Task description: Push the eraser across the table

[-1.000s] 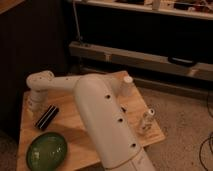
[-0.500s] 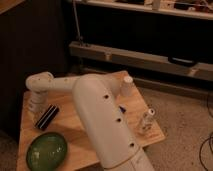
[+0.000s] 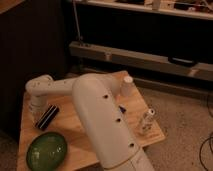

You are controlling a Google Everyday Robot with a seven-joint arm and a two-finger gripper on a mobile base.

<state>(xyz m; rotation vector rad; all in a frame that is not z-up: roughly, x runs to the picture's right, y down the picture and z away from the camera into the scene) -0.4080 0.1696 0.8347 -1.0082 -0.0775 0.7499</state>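
At near left corner of pale plank-grained wooden table point(image 3: 65, 127): glossy round green bowl point(image 3: 46, 150). Beyond it, black light-striped oblong eraser point(image 3: 48, 116), lying diagonal. White arm's gripper point(image 3: 36, 113) just beside its left, fingers pressed together. Farther right, small pale bottle point(image 3: 146, 121); white tapered cup point(image 3: 127, 86).
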